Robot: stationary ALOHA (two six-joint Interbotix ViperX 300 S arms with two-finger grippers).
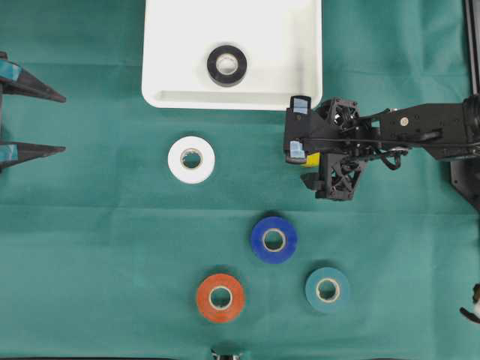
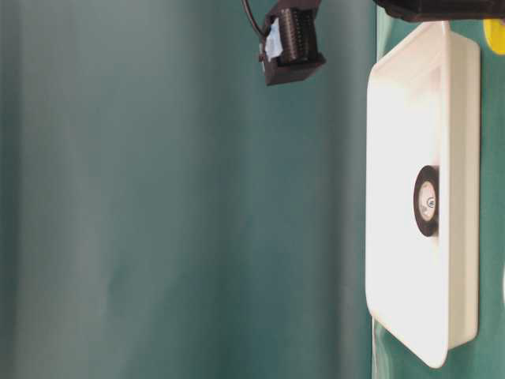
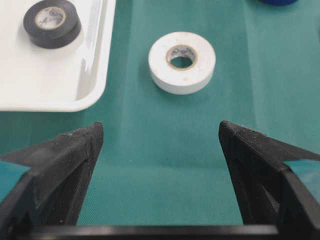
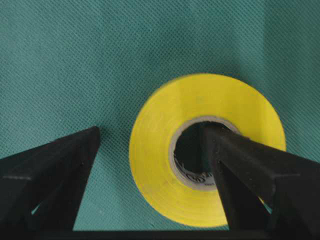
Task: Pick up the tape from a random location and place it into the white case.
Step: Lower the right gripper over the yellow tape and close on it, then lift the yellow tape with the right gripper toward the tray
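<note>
Straddling yellow tape [image 4: 200, 150], right pincer [image 4: 155, 170] spread wide; left pincer [image 3: 160, 150] agape, white tape [image 3: 182, 62] ahead.

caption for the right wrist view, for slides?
Open right gripper straddling one side of the yellow tape roll, one finger in its core.

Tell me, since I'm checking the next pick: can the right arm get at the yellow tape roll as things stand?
Probably yes. The right tool is open over the yellow tape roll, one finger over its core hole, the other outside, one side of the roll between.

Overhead view straight down on the green cloth [image 1: 90, 247], table-level view turned sideways, close wrist views, overhead, table-level and left wrist sharing the white case [image 1: 180, 45].
</note>
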